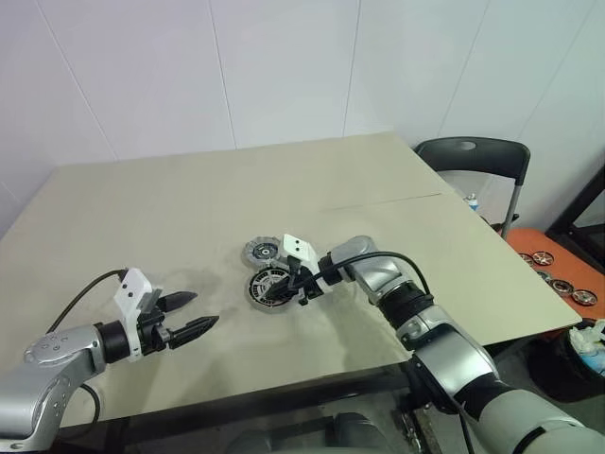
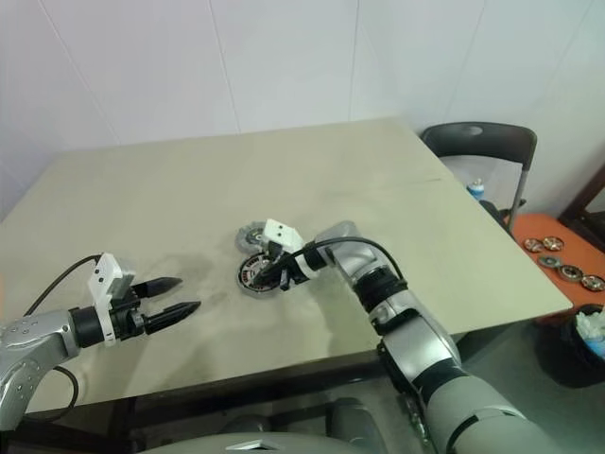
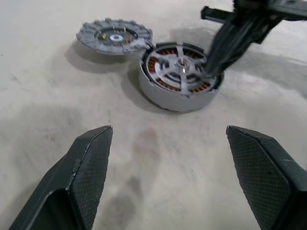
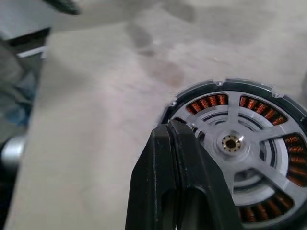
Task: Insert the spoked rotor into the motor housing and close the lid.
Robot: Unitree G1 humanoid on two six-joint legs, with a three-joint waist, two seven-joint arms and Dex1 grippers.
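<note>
Far left, over the near edge of the tan table (image 1: 189,208): left gripper (image 1: 192,315), black fingers spread wide with nothing between them, pointing toward the parts and well short of them. Mid-table, further along: ribbed silver-grey lid (image 1: 262,252), lying flat, its rim just touching the motor housing (image 3: 178,76) beside it. On that housing: copper windings in a ring, with a pale spoked piece across the top and a small brass hub at the middle; perhaps the spoked rotor already seated, though hard to tell from these angles. Over the housing's rim: right gripper (image 4: 175,132), fingers pressed together, empty, tips at the edge of the spoked face. Far right, past the table: black chair (image 1: 477,161) and an orange tray (image 1: 567,274) of more round parts.
</note>
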